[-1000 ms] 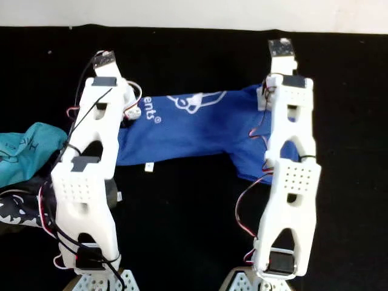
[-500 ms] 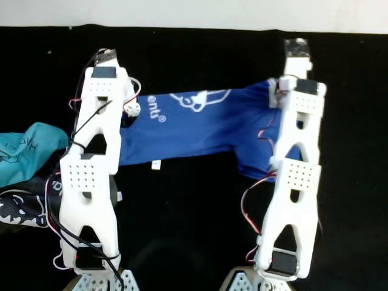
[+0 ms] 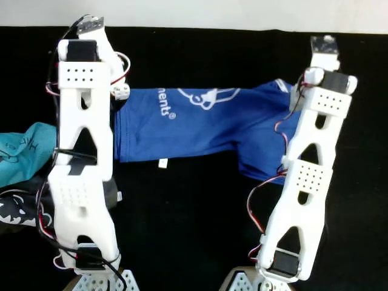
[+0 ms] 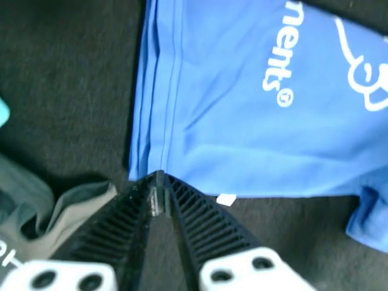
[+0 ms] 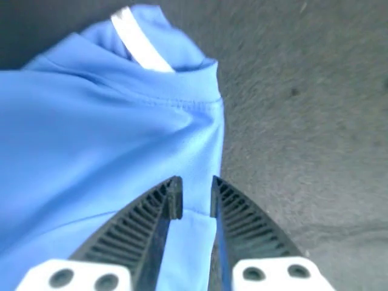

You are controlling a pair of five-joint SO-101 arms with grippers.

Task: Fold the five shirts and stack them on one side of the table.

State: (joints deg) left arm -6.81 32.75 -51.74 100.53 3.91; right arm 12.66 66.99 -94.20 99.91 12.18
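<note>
The left gripper (image 4: 156, 182) has its ribbed jaws shut and empty, raised above the hem end of the blue shirt (image 3: 200, 127). The right gripper (image 5: 194, 197) has its jaws close, a narrow strip of blue cloth between them, by the shoulder seam just below the collar (image 5: 182, 66). A white label tape (image 5: 139, 42) lies inside the collar, with nothing legible on it. The shirt lies flat and stretched sideways across the far half of the table (image 3: 182, 230), hem towards the left edge and collar towards the right, with one sleeve (image 3: 260, 160) hanging back towards the near edge. Its chest carries white lettering (image 3: 165, 102) ending in a small ringed mark, and beside that a white outline drawing (image 3: 209, 97). A small white tag (image 3: 162, 162) sticks out from the shirt's near edge. At the left edge of the table lies a crumpled teal shirt (image 3: 27, 151) with dark print too small to tell. A dark garment with a white pattern (image 3: 15, 209) is just nearer, touching it, and a grey cloth (image 4: 60, 206) lies beside the left gripper's jaws. Black table cover shows between the two arms, from the blue shirt to the near edge, and along the far and right edges.
</note>
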